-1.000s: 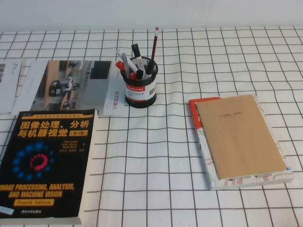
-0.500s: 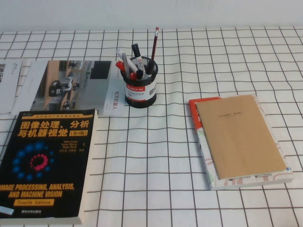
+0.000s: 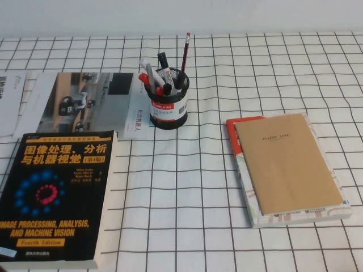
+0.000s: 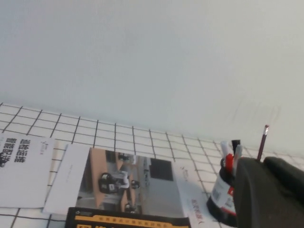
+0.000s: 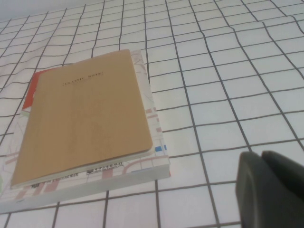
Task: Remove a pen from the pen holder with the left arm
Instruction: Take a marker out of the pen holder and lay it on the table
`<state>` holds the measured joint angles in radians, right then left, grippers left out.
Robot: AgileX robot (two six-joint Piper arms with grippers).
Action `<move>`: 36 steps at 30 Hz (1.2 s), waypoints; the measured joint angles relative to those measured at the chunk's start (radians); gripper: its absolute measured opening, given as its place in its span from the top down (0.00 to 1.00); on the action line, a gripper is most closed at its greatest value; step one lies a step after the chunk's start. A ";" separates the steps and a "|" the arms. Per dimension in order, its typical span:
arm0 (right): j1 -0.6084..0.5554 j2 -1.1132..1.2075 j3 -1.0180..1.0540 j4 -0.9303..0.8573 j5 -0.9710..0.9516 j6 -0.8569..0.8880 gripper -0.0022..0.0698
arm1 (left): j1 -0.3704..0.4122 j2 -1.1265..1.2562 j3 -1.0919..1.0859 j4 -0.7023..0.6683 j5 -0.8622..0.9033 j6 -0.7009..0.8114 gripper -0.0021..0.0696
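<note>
Task not yet begun: left gripper [image 4: 264, 164], clenched and empty, sits back from the pen holder [image 3: 168, 107] and must open over a pen [image 3: 163, 60]. Right gripper [image 5: 261, 156], state untellable, hovers beside the notebook [image 5: 85, 114].

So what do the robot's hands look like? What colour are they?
Only a bit of each shows. The left gripper, near the pen holder, is dark grey-black, matte and smooth, with chunky rounded shapes. The right gripper, over the checked tablecloth near the tan notebook, looks the same: dark, rounded, plain. No cables or markings show, and the arms themselves are out of sight.
</note>
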<state>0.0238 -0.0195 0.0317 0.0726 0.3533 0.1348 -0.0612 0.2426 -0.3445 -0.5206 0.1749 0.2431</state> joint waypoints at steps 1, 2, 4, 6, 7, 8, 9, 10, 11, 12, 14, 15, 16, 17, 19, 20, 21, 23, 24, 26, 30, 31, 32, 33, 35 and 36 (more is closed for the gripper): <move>0.000 0.000 0.000 0.000 0.000 0.000 0.99 | 0.000 0.039 -0.018 0.002 0.000 0.028 0.98; 0.000 0.000 0.000 0.000 0.000 0.000 0.99 | 0.000 0.079 -0.035 0.002 0.000 0.051 0.98; 0.000 0.000 0.000 0.000 0.000 0.000 0.99 | 0.000 0.149 -0.064 0.002 -0.007 0.088 0.98; 0.000 0.000 0.000 0.000 0.000 0.000 0.99 | 0.000 0.225 -0.097 0.004 -0.011 0.126 0.98; 0.000 0.000 0.000 0.000 0.000 0.000 0.99 | 0.000 0.263 -0.115 0.004 -0.011 0.140 0.98; 0.000 0.000 0.000 0.000 0.000 0.000 0.99 | 0.000 0.300 -0.134 0.004 -0.011 0.149 0.98; 0.000 0.000 0.000 0.000 0.000 0.000 0.99 | 0.000 0.329 -0.152 0.004 -0.013 0.154 0.98; 0.000 0.000 0.000 0.000 0.000 0.000 0.99 | 0.000 0.369 -0.168 0.006 -0.015 0.158 0.98; 0.000 0.000 0.000 0.000 0.000 0.000 0.99 | -0.003 0.387 -0.179 0.011 -0.018 0.160 0.98; 0.000 0.000 0.000 0.000 0.000 0.000 0.99 | -0.011 0.415 -0.192 0.027 -0.025 0.160 0.98; 0.000 0.000 0.000 0.000 0.000 0.000 0.99 | -0.049 0.464 -0.211 0.090 -0.050 0.126 0.98; 0.000 0.000 0.000 0.000 0.000 0.000 0.99 | -0.077 0.486 -0.214 0.125 -0.069 0.093 0.98; 0.000 0.000 0.000 0.000 0.000 0.000 0.99 | -0.108 0.508 -0.216 0.174 -0.095 0.051 0.98; 0.000 0.000 0.000 0.000 0.000 0.000 0.99 | -0.140 0.531 -0.219 0.227 -0.127 0.004 0.98; 0.000 0.000 0.000 0.000 0.000 0.000 0.99 | -0.190 0.569 -0.221 0.323 -0.195 -0.070 0.98; 0.000 0.000 0.000 0.000 0.000 0.000 0.99 | -0.223 0.601 -0.221 0.375 -0.246 -0.121 0.98; 0.000 0.000 0.000 0.000 0.000 0.000 0.99 | -0.242 0.623 -0.221 0.424 -0.281 -0.152 0.98; 0.000 0.000 0.000 0.000 0.000 0.000 0.99 | -0.276 0.688 -0.223 0.512 -0.364 -0.218 0.98; 0.000 0.000 0.000 0.000 0.000 0.000 0.99 | -0.284 0.724 -0.224 0.544 -0.392 -0.243 0.98; 0.000 0.000 0.000 0.000 0.000 0.000 0.99 | -0.290 0.801 -0.242 0.620 -0.442 -0.301 0.96; 0.000 0.002 0.000 0.000 0.000 0.000 0.99 | -0.296 0.928 -0.276 0.742 -0.523 -0.361 0.80; 0.000 0.002 0.000 0.000 0.000 0.000 0.99 | -0.296 0.957 -0.281 0.769 -0.550 -0.365 0.73; 0.000 0.002 0.000 0.000 0.000 0.000 0.99 | -0.296 0.985 -0.285 0.793 -0.582 -0.368 0.65; 0.000 0.002 0.000 0.000 0.000 0.000 0.99 | -0.296 1.005 -0.285 0.806 -0.608 -0.371 0.59; 0.000 0.002 0.000 0.000 0.000 0.000 0.99 | -0.296 1.054 -0.289 0.833 -0.671 -0.375 0.48; 0.000 0.002 0.000 0.000 0.000 0.000 0.99 | -0.296 1.077 -0.289 0.842 -0.696 -0.381 0.45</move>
<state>0.0238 -0.0178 0.0317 0.0726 0.3533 0.1348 -0.3569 1.3197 -0.6336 0.3218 -0.5214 -0.1383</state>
